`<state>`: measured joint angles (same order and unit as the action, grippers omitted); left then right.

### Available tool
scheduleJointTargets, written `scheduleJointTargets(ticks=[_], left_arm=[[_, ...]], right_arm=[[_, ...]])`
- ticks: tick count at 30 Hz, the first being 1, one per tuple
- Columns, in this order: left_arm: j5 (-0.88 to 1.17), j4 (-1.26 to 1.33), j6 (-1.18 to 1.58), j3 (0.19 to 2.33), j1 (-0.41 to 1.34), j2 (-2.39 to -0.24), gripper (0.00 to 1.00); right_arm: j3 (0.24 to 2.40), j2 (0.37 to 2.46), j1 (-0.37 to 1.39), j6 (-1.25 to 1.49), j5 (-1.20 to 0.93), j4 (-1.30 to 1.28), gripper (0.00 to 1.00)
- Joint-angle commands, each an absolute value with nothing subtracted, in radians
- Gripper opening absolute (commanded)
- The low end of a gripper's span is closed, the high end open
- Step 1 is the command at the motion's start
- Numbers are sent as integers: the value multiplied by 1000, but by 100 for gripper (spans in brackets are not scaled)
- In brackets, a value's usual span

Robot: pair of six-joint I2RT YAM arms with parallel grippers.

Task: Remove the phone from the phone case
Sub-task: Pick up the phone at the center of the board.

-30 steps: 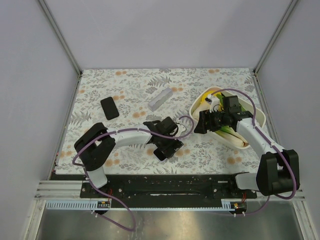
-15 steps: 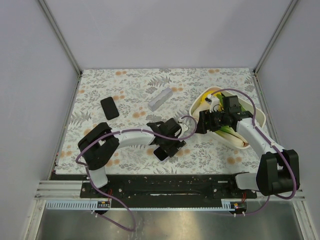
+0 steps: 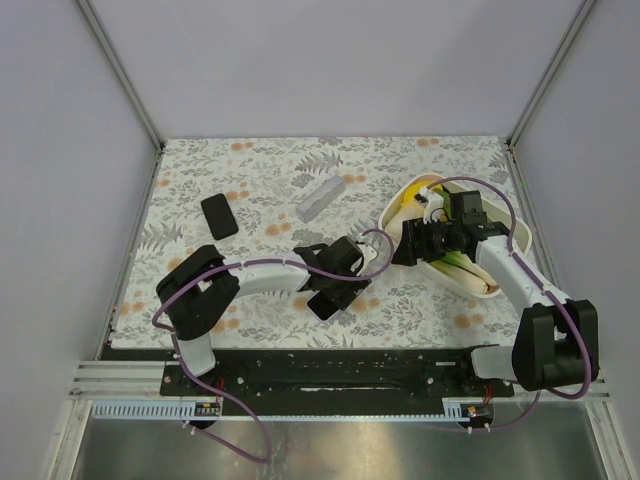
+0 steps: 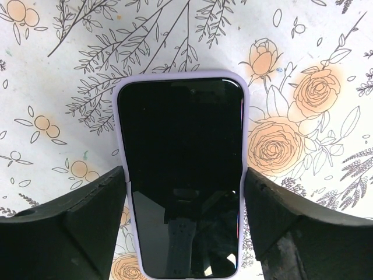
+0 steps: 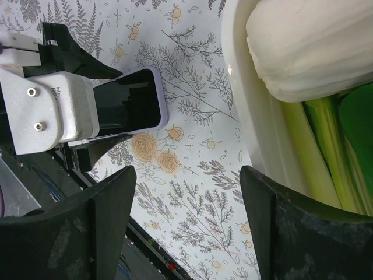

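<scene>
Floral tablecloth (image 3: 260, 165) was found bearing a black-screened phone (image 4: 180, 134), seated in its lilac rubber case (image 4: 180, 74), near the front edge. The left gripper (image 4: 185, 175) was closed on the case's sides; the right gripper (image 5: 186, 175) was held open, empty.

We list: phone (image 4: 180, 175) in case (image 4: 246, 116), on table (image 3: 260, 160); block (image 3: 320, 198) behind; bowl (image 3: 415, 183) right; slab (image 3: 219, 215) left.
</scene>
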<state>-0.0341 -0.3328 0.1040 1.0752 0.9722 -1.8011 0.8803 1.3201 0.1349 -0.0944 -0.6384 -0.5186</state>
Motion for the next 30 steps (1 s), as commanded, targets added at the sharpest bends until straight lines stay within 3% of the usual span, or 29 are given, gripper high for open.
scheduleJointTargets(ticks=[1,11,30], left_arm=[[-32,-374,89,1019,976,-1859,55],[-17,-357,32,1037,976,-1743,1],[51,-342,-18,1065,976,-1615,0]], right_arm=[[899,1318,124,-109,-653,-511,81],[930,1402,126,-80,-715,-526,81],[986,1597,205,32,-836,-445,80]])
